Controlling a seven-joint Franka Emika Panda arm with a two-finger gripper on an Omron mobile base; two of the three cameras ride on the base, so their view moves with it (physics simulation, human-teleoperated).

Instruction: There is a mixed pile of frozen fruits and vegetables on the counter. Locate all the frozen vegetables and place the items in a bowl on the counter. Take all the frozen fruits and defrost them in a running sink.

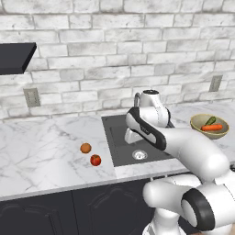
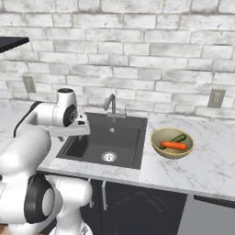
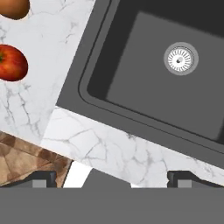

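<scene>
Two frozen fruits lie on the white marble counter (image 1: 41,151) left of the sink: a dull orange ball (image 1: 85,148) and a shiny red one (image 1: 95,159). The hand view has them at its left edge, red fruit (image 3: 12,62) below orange fruit (image 3: 13,8). The black sink (image 1: 120,137) with its silver drain (image 3: 180,58) is empty. On the right, the tan bowl (image 2: 172,154) holds the orange carrot (image 2: 174,145) and the green stick (image 2: 178,137). My gripper (image 3: 113,179) hangs open and empty over the sink's front left corner, apart from the fruits.
The curved grey faucet (image 2: 111,104) stands behind the basin. A dark shelf (image 1: 16,57) juts out at the upper left. Wall outlets (image 1: 31,97) sit on the brick wall. Dark cabinet doors (image 1: 41,213) run under the counter, with wooden floor (image 3: 22,162) below.
</scene>
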